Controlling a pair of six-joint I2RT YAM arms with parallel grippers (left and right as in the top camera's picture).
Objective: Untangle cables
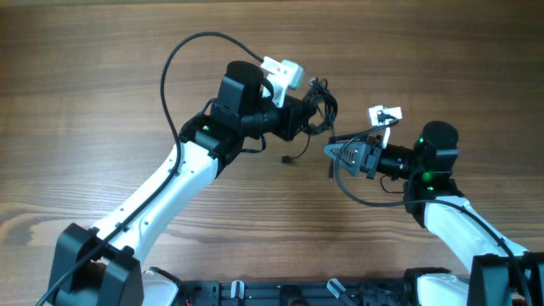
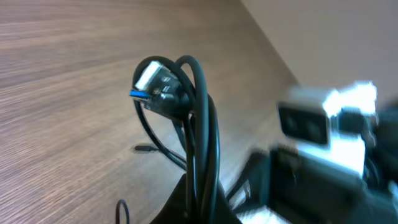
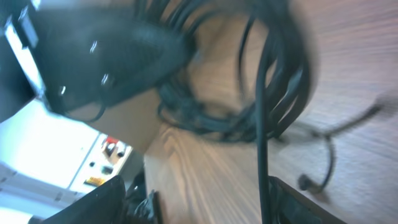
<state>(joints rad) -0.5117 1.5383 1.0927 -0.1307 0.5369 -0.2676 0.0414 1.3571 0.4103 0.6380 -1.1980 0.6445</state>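
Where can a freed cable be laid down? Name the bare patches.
Bare wood: the wide stretch left of the left arm, the top-right corner above the right arm, and the strip between both arms near the front edge. Crowded: around the cables between the left gripper and right gripper.

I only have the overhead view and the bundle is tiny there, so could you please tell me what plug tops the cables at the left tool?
Observer: The left wrist view shows a silver plug with a blue insert atop the cables held up by the left tool.
Operator: Thank you; is the right tool closed on anything?
Observer: No; the right wrist view shows its fingers wide apart, one strand running down between them.
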